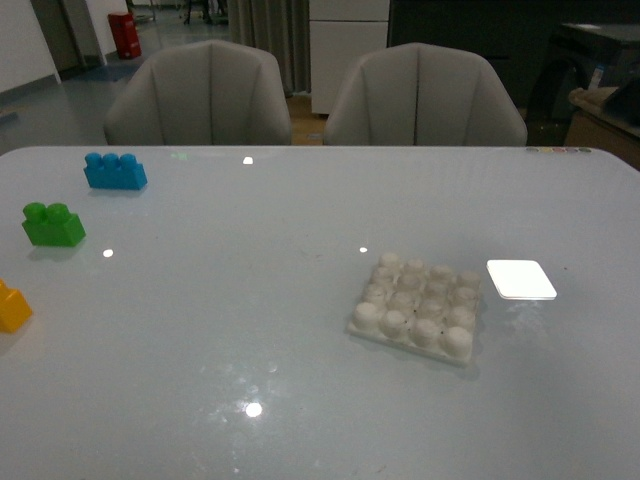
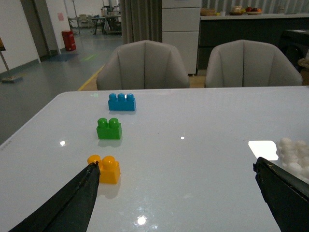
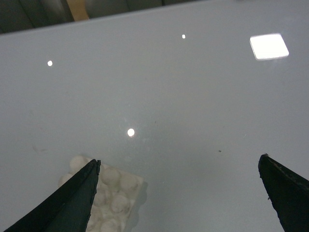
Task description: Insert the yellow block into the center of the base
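Neighbouring yellow block [image 2: 107, 169]: green brick [image 2: 109, 129], then blue brick [image 2: 121, 102]; base [image 1: 415, 305] well apart.

The yellow block [image 2: 107, 169] is orange-yellow, the green brick [image 1: 52, 225] at ten o'clock bright green, the blue brick [image 1: 114, 171] at eleven sky blue, the base [image 1: 418, 305] white with a four-by-four stud grid, my fingers [image 2: 67, 208] black.

Green brick [image 1: 53, 224], blue brick [image 1: 114, 171], glossy white table [image 1: 230, 320], two grey chairs [image 1: 200, 95]
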You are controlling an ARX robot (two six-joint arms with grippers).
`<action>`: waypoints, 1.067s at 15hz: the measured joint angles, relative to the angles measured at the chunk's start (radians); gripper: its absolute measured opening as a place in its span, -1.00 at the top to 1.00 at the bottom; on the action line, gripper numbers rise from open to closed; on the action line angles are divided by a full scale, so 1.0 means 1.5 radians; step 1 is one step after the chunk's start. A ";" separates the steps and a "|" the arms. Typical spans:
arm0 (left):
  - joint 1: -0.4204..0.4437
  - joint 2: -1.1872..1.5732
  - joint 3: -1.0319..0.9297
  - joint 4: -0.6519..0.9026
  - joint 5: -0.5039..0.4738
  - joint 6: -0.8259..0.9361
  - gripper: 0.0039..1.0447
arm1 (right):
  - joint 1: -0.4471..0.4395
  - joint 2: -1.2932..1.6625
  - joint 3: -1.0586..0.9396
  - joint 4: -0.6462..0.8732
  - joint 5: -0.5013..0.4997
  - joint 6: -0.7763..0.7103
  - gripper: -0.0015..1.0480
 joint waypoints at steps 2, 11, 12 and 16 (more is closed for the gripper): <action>0.000 0.000 0.000 0.000 0.000 0.000 -0.88 | 0.031 0.117 0.089 -0.068 0.005 -0.001 -0.88; 0.000 0.000 0.000 0.000 0.000 0.000 -0.88 | 0.137 0.322 0.154 -0.129 0.016 0.091 -0.88; 0.000 0.000 0.000 0.000 0.000 0.000 -0.88 | 0.137 0.328 0.160 -0.131 0.020 0.097 -0.88; 0.000 0.000 0.000 0.000 0.000 0.000 -0.88 | 0.137 0.359 0.189 -0.154 0.014 0.139 -0.88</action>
